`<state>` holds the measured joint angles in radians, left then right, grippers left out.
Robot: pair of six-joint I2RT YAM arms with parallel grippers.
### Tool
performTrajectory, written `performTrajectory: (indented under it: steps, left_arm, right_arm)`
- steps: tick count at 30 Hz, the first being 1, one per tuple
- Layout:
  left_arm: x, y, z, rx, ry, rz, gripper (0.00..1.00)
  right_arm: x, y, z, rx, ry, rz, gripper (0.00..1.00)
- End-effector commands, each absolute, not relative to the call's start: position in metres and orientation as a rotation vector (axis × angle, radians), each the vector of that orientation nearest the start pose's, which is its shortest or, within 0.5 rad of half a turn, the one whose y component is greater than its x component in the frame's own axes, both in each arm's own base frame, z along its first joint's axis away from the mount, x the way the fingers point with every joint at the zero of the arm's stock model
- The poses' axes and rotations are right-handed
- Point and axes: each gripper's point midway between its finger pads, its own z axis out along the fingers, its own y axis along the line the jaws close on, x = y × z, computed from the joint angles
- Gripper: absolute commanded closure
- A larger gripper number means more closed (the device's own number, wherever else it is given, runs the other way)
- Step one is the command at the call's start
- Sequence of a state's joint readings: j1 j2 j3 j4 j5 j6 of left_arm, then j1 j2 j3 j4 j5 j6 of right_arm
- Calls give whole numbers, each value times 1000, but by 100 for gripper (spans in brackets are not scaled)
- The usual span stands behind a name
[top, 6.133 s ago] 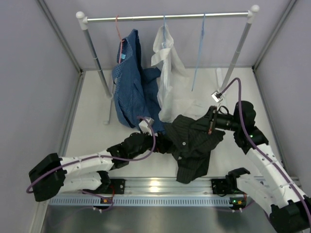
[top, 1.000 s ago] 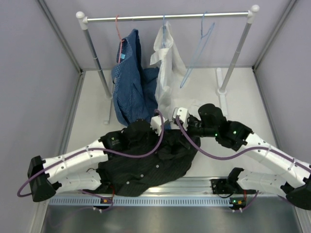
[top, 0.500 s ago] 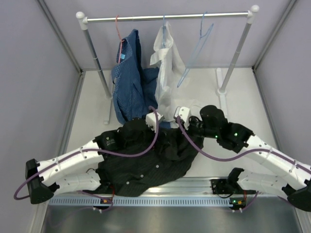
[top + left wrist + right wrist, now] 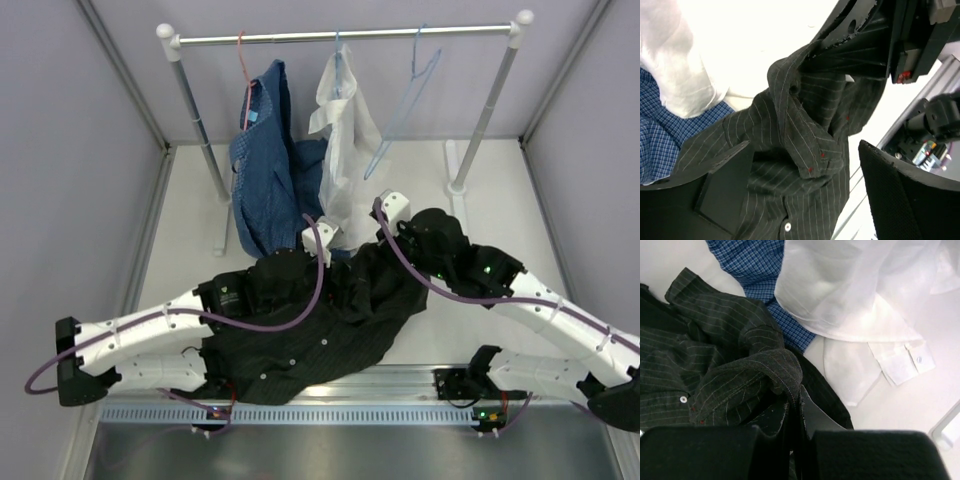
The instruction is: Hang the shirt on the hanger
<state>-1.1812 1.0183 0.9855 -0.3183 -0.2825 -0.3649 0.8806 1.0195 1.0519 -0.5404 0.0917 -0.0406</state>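
You see three shirts, three hangers, the hanger (image 4: 405,110) thin, light-blue, bare on the far rail (image 4: 290,39) right of the white shirt (image 4: 345,150), the shirt (image 4: 300,350) black, pinstriped, crumpled at the table (image 4: 190,220) near edge, right gripper (image 4: 795,396) pinched closed on its fold, left gripper (image 4: 804,145) spread wide over it.

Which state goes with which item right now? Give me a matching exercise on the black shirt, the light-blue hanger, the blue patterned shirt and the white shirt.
Items
1. black shirt
2. light-blue hanger
3. blue patterned shirt
4. white shirt

States
A. hangs on the rail with nothing on it
B. hangs at the rail's left end, on a red-orange hanger
C. lies crumpled on the table, a fold pinched in the right hand
D. hangs mid-rail, between the other two garment spots

Pairs: 1-C, 2-A, 3-B, 4-D
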Motion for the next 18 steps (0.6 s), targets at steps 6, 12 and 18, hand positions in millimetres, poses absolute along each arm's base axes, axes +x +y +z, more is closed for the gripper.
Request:
performTrajectory:
  steps: [6, 12, 18]
  left_arm:
    - [199, -320, 265, 434, 1853, -631, 26]
    - [188, -347, 251, 570, 1852, -713, 36]
    - [183, -358, 244, 612, 1832, -779, 38]
  right_arm:
    - [210, 237, 290, -765, 1855, 534, 100]
    - [203, 236, 299, -772, 1820, 567, 100]
    - [201, 237, 298, -783, 1819, 581, 100]
